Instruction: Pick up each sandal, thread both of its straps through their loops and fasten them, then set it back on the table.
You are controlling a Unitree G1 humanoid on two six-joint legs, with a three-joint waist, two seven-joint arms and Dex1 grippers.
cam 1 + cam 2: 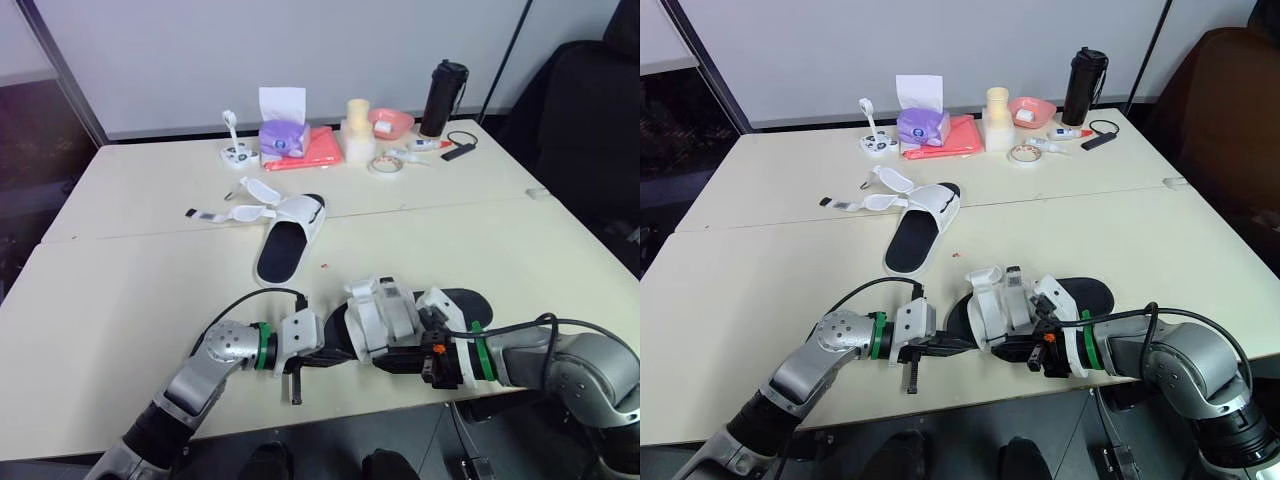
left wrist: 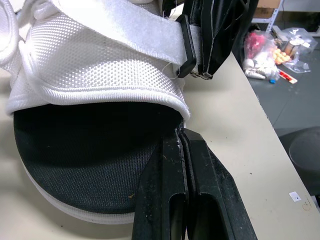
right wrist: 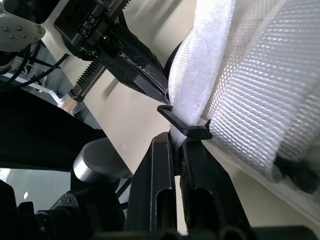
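The near sandal (image 1: 395,312), black sole with white mesh upper, lies by the table's front edge between my two grippers. My left gripper (image 2: 183,136) is shut, its tips beside the hem of the upper at the footbed. From the other side, my right gripper (image 3: 177,142) is shut on a white strap (image 3: 200,85) just below its black loop (image 3: 185,130). A second sandal (image 1: 290,235) rests mid-table with both straps (image 1: 235,213) lying loose to its left.
Along the far edge stand a purple tissue box (image 1: 283,135), a red folder (image 1: 318,150), a tape roll (image 1: 386,165), a pink bowl (image 1: 392,122) and a black bottle (image 1: 443,97). The table's front edge (image 1: 330,412) runs just below my grippers.
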